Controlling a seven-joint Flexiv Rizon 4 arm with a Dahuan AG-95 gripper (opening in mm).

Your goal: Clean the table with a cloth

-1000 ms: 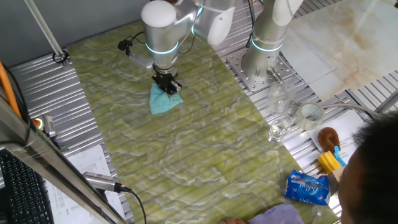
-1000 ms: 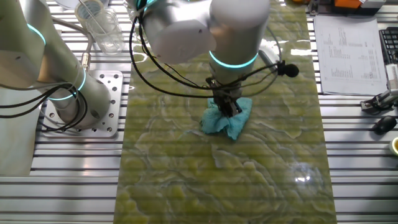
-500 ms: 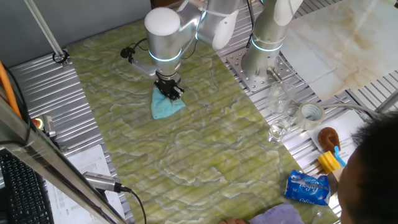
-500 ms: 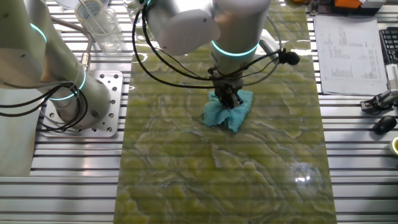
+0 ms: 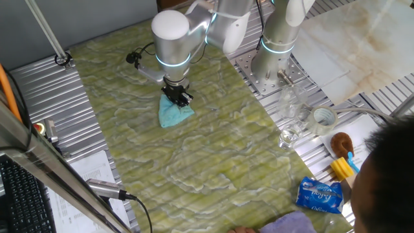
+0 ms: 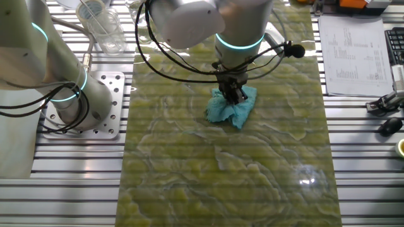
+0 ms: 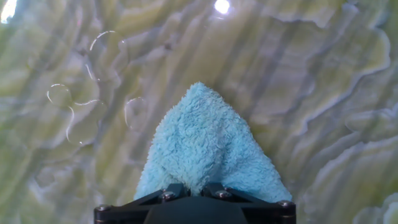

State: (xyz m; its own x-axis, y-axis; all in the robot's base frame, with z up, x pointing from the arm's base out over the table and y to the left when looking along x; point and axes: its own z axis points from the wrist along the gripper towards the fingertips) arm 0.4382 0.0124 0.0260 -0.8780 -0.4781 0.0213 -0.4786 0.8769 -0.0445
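The light-blue cloth [image 5: 173, 114] lies bunched on the yellow-green marbled table [image 5: 213, 162], toward its far half. My gripper [image 5: 178, 98] points straight down and is shut on the cloth's upper edge, pressing it onto the table. In the other fixed view the gripper [image 6: 235, 96] pinches the cloth [image 6: 227, 110] near its top. In the hand view the cloth [image 7: 208, 146] fills the middle as a fluffy cone that runs into the closed jaws of the gripper [image 7: 194, 190], with the table [image 7: 323, 81] all around it.
A second arm's base [image 5: 275, 61] stands on the metal panel at the table's right. Clear plastic cups [image 5: 292, 116], a tape roll [image 5: 323, 118], a brush [image 5: 343, 145] and a blue packet [image 5: 319, 196] lie on the right. A person's head [image 5: 388, 181] is at the lower right. Papers [image 6: 353, 47] lie beside the table.
My gripper has slid the cloth a short way along the table, downward in one fixed view and upward in the other. The grip stays shut.
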